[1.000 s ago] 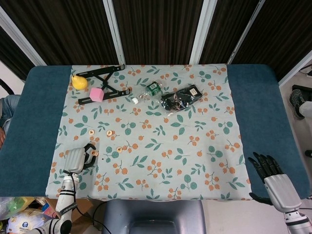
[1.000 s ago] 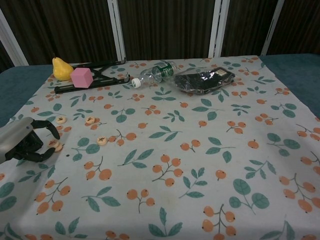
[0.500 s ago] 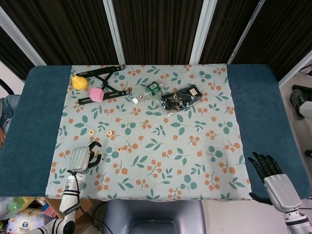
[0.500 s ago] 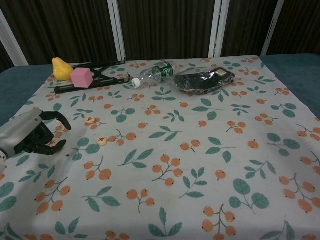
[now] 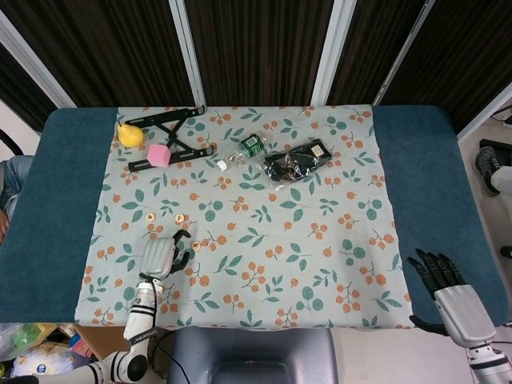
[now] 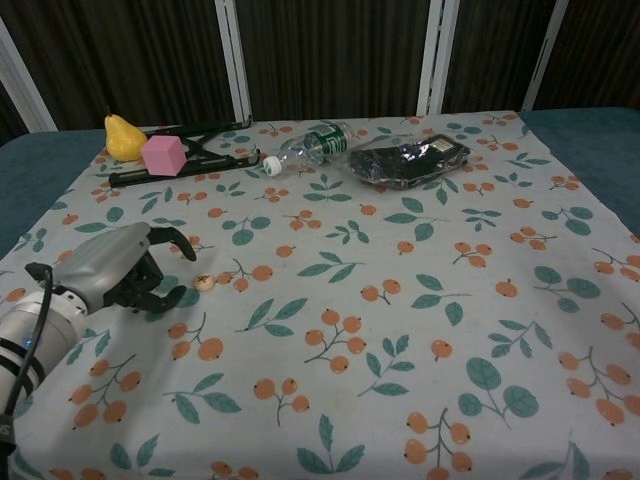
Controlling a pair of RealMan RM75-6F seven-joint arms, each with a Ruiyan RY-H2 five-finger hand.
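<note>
the left hand (image 5: 162,258) has moved to its right across the cloth since a second ago, from near the cloth's left edge to a spot closer to the small wooden discs, and the disc that lay under its fingers then can no longer be made out. in the chest view the left hand (image 6: 118,272) sits low over the cloth (image 6: 330,290) with its fingers curled in and downward, the tips apart; whether anything is tucked inside the curl cannot be told. one wooden disc (image 6: 203,283) lies just beside the fingertips, on the side toward the middle of the table, near but apart from them. in the head view that same disc (image 5: 196,245) shows just off the fingers, with two more discs (image 5: 181,217) a little further away from the robot. the left hand is by far the nearer one to all of them.

the right hand (image 5: 448,294) hangs off the near right corner of the table (image 5: 432,176), fingers straight and spread, holding nothing, well apart from everything on the cloth.

further out, along the far side, a clear plastic bottle (image 6: 305,147) lies on its side with its white cap pointing left, a dark packet (image 6: 408,160) beside it. at the far left are a pink cube (image 6: 164,154), a yellow pear (image 6: 123,137) and a black folding stand (image 6: 195,150).
</note>
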